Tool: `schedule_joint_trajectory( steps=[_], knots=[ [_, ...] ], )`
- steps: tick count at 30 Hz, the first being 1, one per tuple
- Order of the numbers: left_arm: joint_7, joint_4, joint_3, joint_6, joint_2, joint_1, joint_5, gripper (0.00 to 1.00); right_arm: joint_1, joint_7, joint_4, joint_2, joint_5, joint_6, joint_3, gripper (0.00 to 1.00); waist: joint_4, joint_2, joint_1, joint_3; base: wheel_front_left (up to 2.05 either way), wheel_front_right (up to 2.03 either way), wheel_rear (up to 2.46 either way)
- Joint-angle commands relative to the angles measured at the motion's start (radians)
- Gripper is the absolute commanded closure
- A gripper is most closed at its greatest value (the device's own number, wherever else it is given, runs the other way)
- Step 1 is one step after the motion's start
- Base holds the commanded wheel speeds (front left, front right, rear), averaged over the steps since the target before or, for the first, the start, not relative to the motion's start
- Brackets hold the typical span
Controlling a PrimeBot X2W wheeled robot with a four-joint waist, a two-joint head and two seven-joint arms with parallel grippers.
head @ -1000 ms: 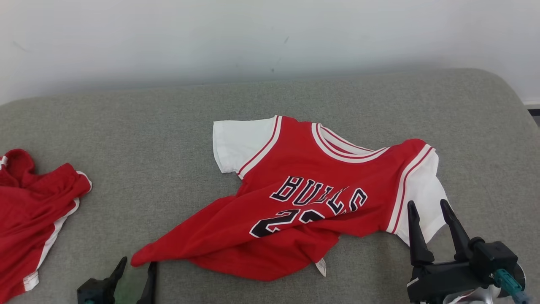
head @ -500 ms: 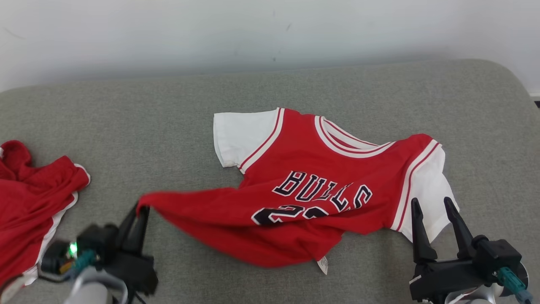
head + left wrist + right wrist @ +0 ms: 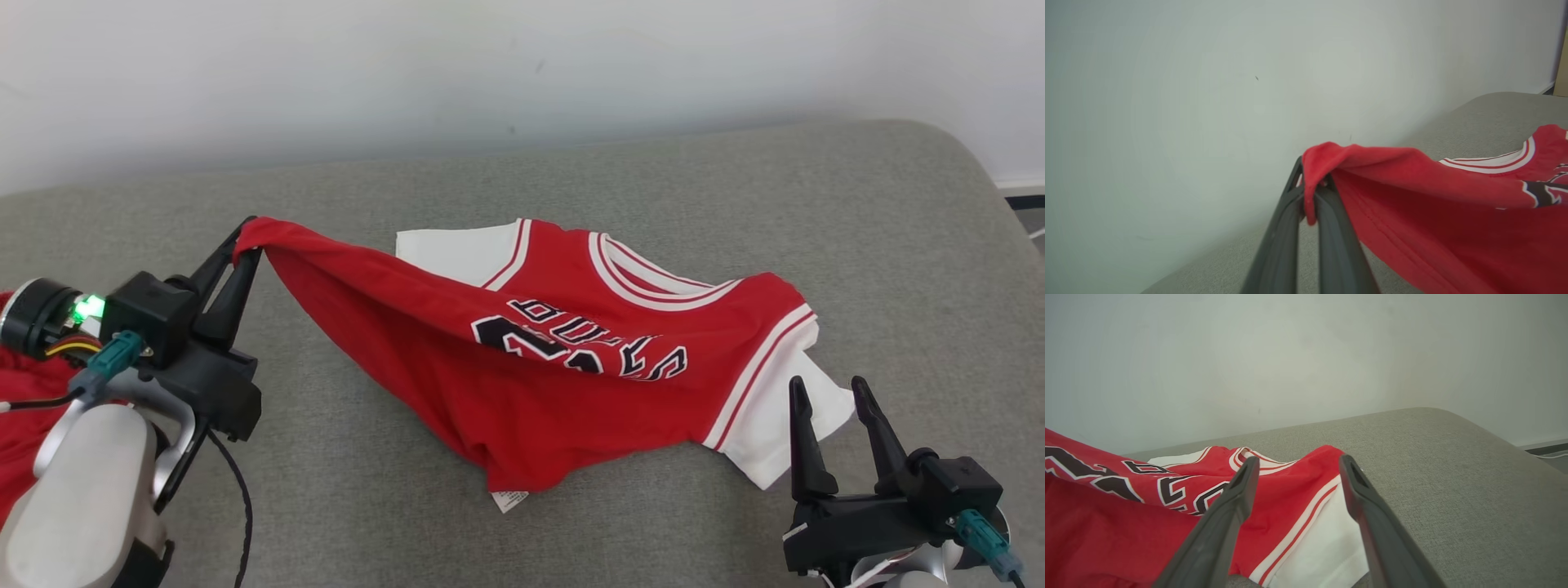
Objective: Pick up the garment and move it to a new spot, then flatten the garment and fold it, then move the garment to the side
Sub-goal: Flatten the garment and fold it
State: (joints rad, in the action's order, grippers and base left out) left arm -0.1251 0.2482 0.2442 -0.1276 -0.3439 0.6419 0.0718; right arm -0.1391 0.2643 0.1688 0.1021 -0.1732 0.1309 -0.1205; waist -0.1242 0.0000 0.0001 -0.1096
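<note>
Pinching jersey (image 3: pixel 571 384) corner, left gripper (image 3: pixel 246 238) aloft

Head cam looks down on cushion (image 3: pixel 571 175); 2 wrist cams low, facing wall (image 3: pixel 1167 102); all share jersey (image 3: pixel 571 408).

We list: grey upholstered surface (image 3: pixel 571 180); white wall (image 3: pixel 490 65) behind it; second red cloth (image 3: pixel 20 425) at its left edge.

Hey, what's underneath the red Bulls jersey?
The jersey rests on the grey cushion. Under the corner held up by the left tool, bare cushion shows. A white tag pokes out at the hem. What lies beneath the flat part is covered.
</note>
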Motion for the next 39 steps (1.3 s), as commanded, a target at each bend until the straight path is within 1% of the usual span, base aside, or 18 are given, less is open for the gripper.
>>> schedule_joint_trajectory(
  steps=[1,5,8,9,10,11,12,18,23,24,29,32,36,39],
  knots=[
    [0.009,-0.006,0.006,0.000,-0.012,0.009,0.006,1.00,-0.009,0.002,0.001,-0.003,-0.002,0.000,0.001,0.00,-0.014,0.0000,-0.0001,-0.001,0.00,0.00,0.00],
    [0.020,-0.006,0.014,0.001,-0.026,0.022,0.027,1.00,-0.017,0.002,0.003,-0.008,-0.003,0.000,0.004,0.00,-0.033,0.0000,-0.0001,-0.009,0.00,0.00,0.00],
    [0.024,0.026,0.020,0.000,-0.030,0.020,0.041,1.00,-0.022,0.002,0.006,-0.011,0.000,0.000,0.004,0.00,-0.042,0.0000,-0.0001,-0.016,0.00,0.00,0.00],
    [0.013,0.040,0.015,0.000,-0.026,0.020,0.050,0.95,-0.025,0.002,0.008,-0.013,0.000,0.000,0.003,0.00,-0.044,0.0000,-0.0001,-0.018,0.00,0.00,0.00],
    [0.009,0.061,0.010,0.002,-0.025,0.018,0.052,0.20,-0.028,0.002,0.009,-0.013,0.001,0.000,0.002,0.00,-0.045,0.0000,-0.0001,-0.021,0.00,0.00,0.00],
    [0.004,0.084,0.009,0.005,-0.028,0.011,0.052,0.00,-0.029,0.002,0.011,-0.014,0.001,0.000,0.000,0.00,-0.046,0.0000,-0.0001,-0.022,0.00,0.00,0.00],
    [-0.011,0.123,0.004,0.014,-0.020,-0.008,0.064,0.00,-0.029,0.002,0.013,-0.014,0.000,0.000,0.001,0.00,-0.044,0.0000,-0.0001,-0.024,0.00,0.00,0.00],
    [-0.058,0.228,-0.005,0.028,-0.007,-0.066,0.097,0.00,-0.027,0.002,0.020,-0.003,0.007,0.000,0.008,0.00,-0.009,0.0000,-0.0001,-0.024,0.00,0.00,0.00],
    [-0.098,0.252,-0.015,0.045,0.015,-0.115,0.114,0.00,-0.024,0.002,0.020,0.001,0.007,0.000,0.009,0.00,0.020,0.0000,-0.0001,-0.020,0.00,0.00,0.00],
    [-0.107,0.250,-0.021,0.056,0.021,-0.130,0.119,0.00,-0.021,0.002,0.021,0.002,0.008,0.000,0.007,0.00,0.026,0.0000,-0.0001,-0.019,0.00,0.00,0.00],
    [-0.135,0.170,-0.036,0.108,0.079,-0.214,0.138,0.00,0.005,0.002,0.027,0.009,0.008,0.000,0.008,0.00,0.057,0.0000,-0.0001,0.007,0.00,0.00,0.00],
    [-0.140,0.108,-0.029,0.130,0.123,-0.277,0.141,0.00,0.013,0.002,0.028,0.011,0.011,0.000,0.004,0.00,0.069,0.0000,-0.0001,0.021,0.00,0.00,0.00],
    [-0.140,0.048,-0.012,0.138,0.169,-0.340,0.141,0.00,0.017,0.002,0.027,0.016,0.009,0.000,-0.002,0.00,0.076,0.0000,-0.0001,0.026,0.00,0.00,0.00],
    [-0.140,0.022,0.013,0.129,0.201,-0.376,0.132,0.00,0.014,0.002,0.027,0.022,0.005,0.000,-0.006,0.00,0.076,0.0000,-0.0001,0.025,0.00,0.00,0.00]
  ],
)
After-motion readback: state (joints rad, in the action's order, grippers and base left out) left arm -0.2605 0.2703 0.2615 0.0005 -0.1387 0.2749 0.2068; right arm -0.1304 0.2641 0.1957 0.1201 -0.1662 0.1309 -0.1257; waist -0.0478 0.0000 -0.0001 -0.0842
